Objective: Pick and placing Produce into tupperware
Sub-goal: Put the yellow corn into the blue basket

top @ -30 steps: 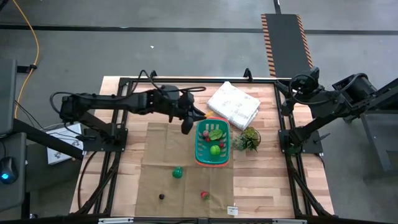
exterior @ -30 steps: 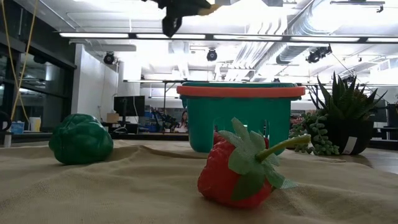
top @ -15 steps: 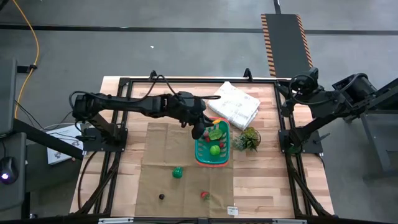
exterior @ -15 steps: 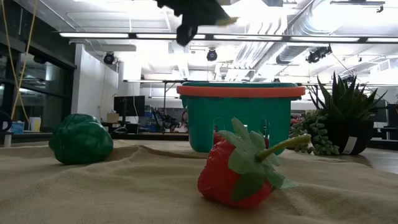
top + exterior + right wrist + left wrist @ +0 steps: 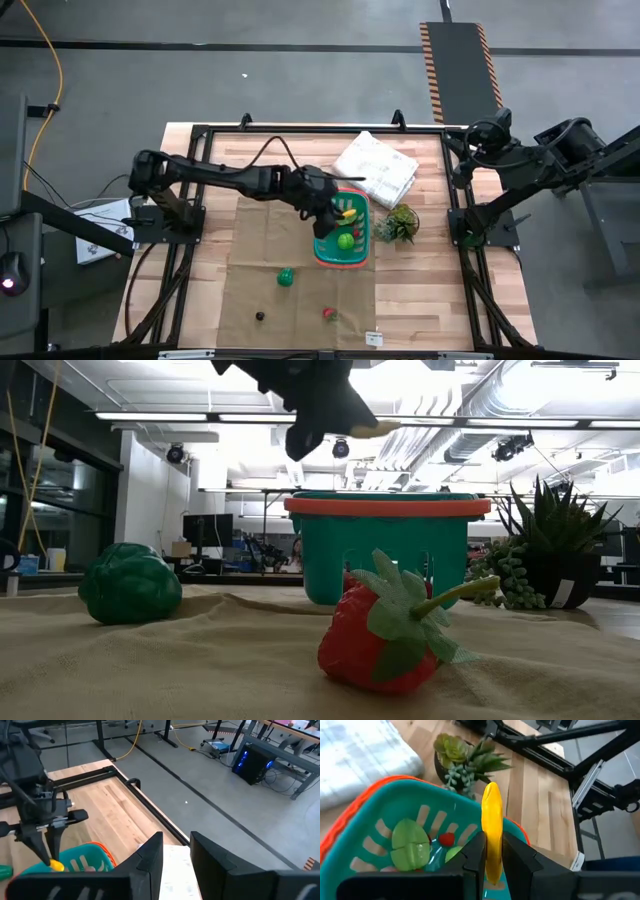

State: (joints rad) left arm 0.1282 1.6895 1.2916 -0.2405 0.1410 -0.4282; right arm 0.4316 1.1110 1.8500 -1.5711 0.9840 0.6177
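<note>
My left gripper (image 5: 338, 212) hangs over the teal tupperware basket (image 5: 321, 243), shut on a long yellow piece of produce (image 5: 492, 820). In the low view this gripper (image 5: 322, 422) is above the basket's orange rim (image 5: 387, 505). A green leafy piece (image 5: 410, 845), a red piece (image 5: 446, 839) and a round green piece (image 5: 346, 240) lie inside the basket. A green piece (image 5: 285, 277), a strawberry (image 5: 385, 635) and a small dark piece (image 5: 259, 316) rest on the burlap. My right gripper (image 5: 175, 855) waits open, high at the table's right edge. My left gripper pinches the yellow piece's near end (image 5: 492, 862) between its two fingers (image 5: 474, 856). The fingers slant down from the table's left and lie along the piece, whose far end (image 5: 378, 429) sticks out past the fingertips. It hangs clear above the basket.
A spiky potted plant (image 5: 399, 224) stands just right of the basket, and a white cloth bundle (image 5: 375, 168) lies behind it. The burlap mat (image 5: 250, 250) covers the table's near middle. A black frame (image 5: 455, 190) runs along the table's edges.
My left gripper has gone down and toward the table's near side, carrying the yellow piece from the basket's far rim to over its inside. It has tipped further downward and stayed shut on the piece.
</note>
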